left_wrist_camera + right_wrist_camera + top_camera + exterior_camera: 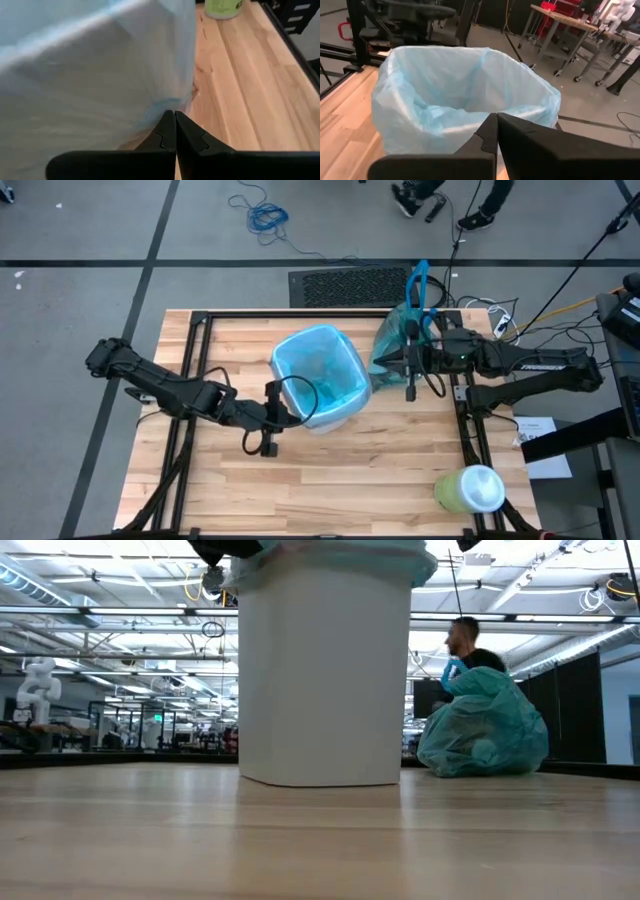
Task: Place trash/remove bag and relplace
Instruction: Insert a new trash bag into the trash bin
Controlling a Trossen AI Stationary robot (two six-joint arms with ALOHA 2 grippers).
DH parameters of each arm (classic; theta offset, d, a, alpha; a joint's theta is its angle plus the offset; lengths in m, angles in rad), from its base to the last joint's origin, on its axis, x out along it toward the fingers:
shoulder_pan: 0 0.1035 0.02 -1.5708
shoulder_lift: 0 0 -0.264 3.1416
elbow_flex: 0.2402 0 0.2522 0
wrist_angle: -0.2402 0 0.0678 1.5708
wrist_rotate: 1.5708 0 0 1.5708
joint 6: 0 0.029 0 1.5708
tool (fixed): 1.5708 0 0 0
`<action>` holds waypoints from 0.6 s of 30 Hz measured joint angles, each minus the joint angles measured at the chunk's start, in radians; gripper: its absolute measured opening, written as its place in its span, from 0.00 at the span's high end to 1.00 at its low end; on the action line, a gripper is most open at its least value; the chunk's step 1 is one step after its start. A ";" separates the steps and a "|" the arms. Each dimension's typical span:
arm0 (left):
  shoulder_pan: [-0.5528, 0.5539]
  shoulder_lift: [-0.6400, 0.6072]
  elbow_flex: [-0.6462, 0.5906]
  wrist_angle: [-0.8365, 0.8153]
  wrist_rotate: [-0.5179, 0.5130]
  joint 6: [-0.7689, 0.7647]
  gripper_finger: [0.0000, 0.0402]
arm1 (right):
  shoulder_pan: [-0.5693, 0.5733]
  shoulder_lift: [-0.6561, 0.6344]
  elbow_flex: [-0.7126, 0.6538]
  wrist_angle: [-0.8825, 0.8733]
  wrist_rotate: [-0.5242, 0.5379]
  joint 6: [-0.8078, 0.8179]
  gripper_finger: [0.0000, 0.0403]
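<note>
The white bin [320, 380] stands mid-table, lined with the sky-blue replacement bag [465, 95], whose edge is folded out over the rim. The teal-green bag [400, 335] sits bunched on the table at the far right, its blue handles [418, 280] pointing past the far edge. My left gripper [285, 408] is shut at the bin's near-left side, its tips [175, 117] close to the wall. My right gripper [382, 365] is shut too; it hovers over the teal bag, pointing at the bin's rim. No trash shows. My left gripper's shut fingertips stand right against the bin's outer wall, by the lower hem of the sky-blue bag [162, 106], coming slanting down from the table's left. I cannot tell whether they touch it.
A pale-green container with a white top [470, 490] lies near the table's near right corner. Bare wood stretches in front of the bin. Beyond the far edge, a person [462, 640] shows behind the teal bag, and cables lie on the floor.
</note>
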 joint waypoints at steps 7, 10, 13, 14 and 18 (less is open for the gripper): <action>-0.005 -0.016 -0.010 -0.014 -0.002 -0.011 1.00 | 0.000 -0.004 0.000 0.026 0.000 -0.003 1.00; -0.022 -0.055 -0.010 -0.045 -0.030 -0.030 1.00 | 0.000 -0.004 0.000 0.025 0.000 -0.005 1.00; -0.042 -0.087 -0.010 -0.084 -0.077 -0.059 1.00 | 0.000 -0.004 0.000 0.023 -0.001 -0.008 1.00; -0.048 -0.098 -0.010 -0.092 -0.095 -0.071 1.00 | 0.000 -0.004 0.000 0.022 0.000 -0.008 1.00; -0.083 -0.148 -0.010 -0.138 -0.167 -0.098 1.00 | 0.000 -0.011 0.000 0.020 -0.001 -0.016 1.00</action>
